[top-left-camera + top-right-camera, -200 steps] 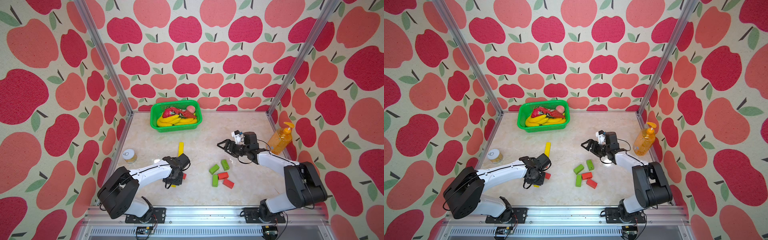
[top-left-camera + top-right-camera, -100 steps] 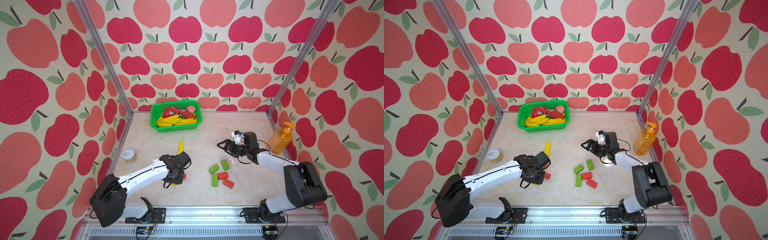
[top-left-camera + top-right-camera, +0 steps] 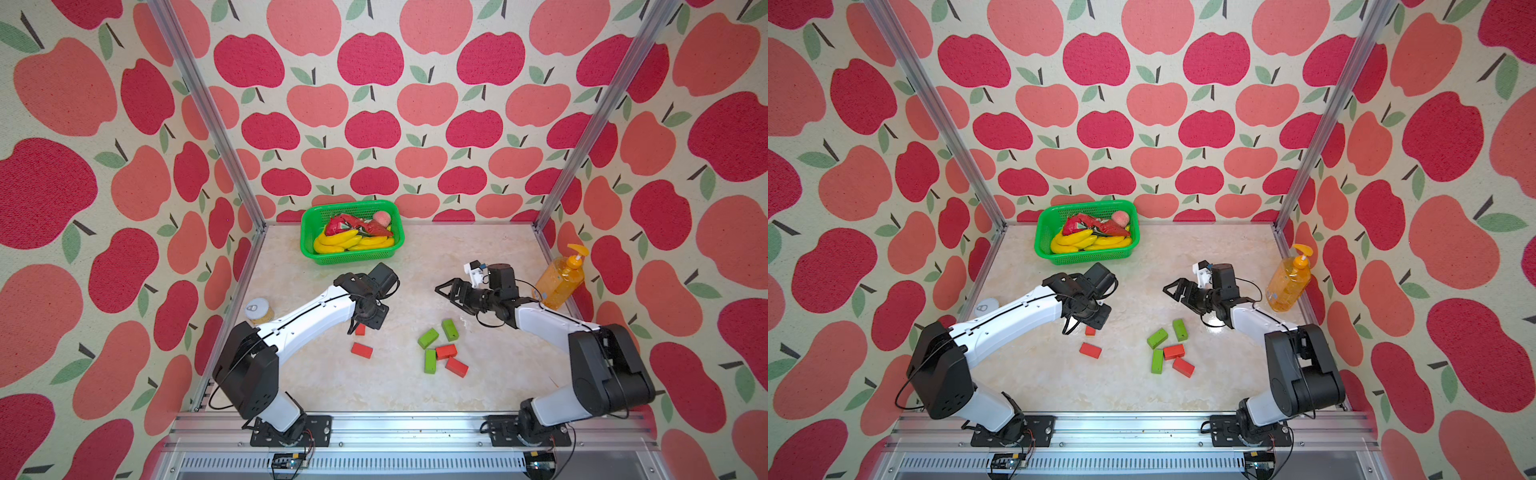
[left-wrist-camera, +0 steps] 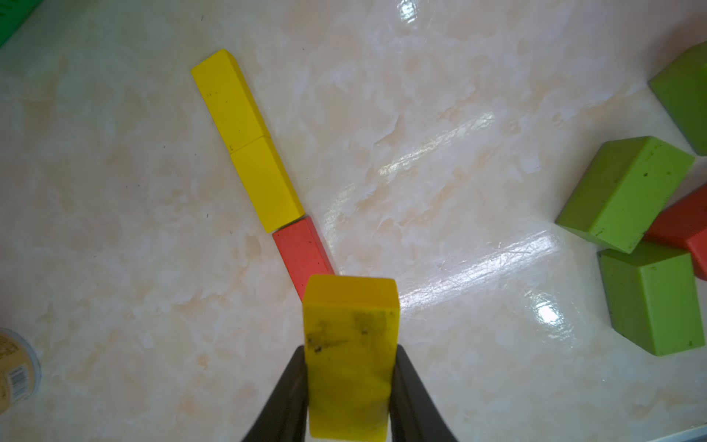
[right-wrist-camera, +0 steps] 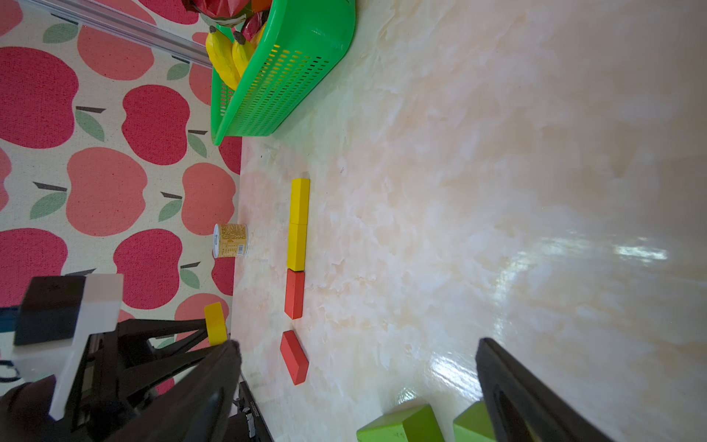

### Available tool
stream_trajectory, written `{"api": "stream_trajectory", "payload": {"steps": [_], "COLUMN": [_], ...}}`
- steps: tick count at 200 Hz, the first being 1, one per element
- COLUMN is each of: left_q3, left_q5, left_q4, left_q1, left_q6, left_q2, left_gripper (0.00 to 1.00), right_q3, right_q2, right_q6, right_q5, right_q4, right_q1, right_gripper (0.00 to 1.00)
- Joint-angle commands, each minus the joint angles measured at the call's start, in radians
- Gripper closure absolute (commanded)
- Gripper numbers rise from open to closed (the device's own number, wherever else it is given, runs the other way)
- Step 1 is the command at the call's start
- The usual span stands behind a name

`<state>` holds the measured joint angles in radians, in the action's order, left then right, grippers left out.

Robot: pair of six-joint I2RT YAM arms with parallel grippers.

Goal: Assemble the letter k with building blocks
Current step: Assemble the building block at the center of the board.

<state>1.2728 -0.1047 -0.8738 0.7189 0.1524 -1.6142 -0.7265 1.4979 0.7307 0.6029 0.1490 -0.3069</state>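
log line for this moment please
left gripper: shut on yellow block | right gripper: open, empty | block row: two yellow, one red

Left end effector (image 4: 350, 348) points down, jaws pinched; right end effector (image 5: 357, 344) gapes wide.

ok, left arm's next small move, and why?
Probably carry the left tool's yellow block further back and right, to the right side of the line's yellow blocks, to start a diagonal of the k: the block hangs clamped in the air by the red block ending that line.
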Motion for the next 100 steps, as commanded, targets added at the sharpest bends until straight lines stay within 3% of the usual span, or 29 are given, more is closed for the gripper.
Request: {"api": "stream_trajectory", "payload": {"steps": [1, 56, 100], "left_q3": [0.069, 0.18, 0.339], "left_q5": [0.031, 0.091, 0.179], "left_q4": [0.029, 0.152, 0.163], "left_q1": [-0.029, -0.085, -0.145], "left_q6": [-0.194, -0.373, -0.437], "left_q2": [-0.091, -0.297, -0.461], "left_gripper": [0.8, 0.82, 0.83], "right_q3": [0.02, 0.018, 0.016], "right_q2": [-0.025, -0.003, 0.03], "right_q6": [-0.019, -0.005, 0.007], "right_q5": [-0.009, 0.008, 0.035], "right_q4": [0.003, 0.019, 0.044], "right_q1": [0.008, 0.011, 0.011], "right_gripper": [0.01, 0.01, 0.01]}}
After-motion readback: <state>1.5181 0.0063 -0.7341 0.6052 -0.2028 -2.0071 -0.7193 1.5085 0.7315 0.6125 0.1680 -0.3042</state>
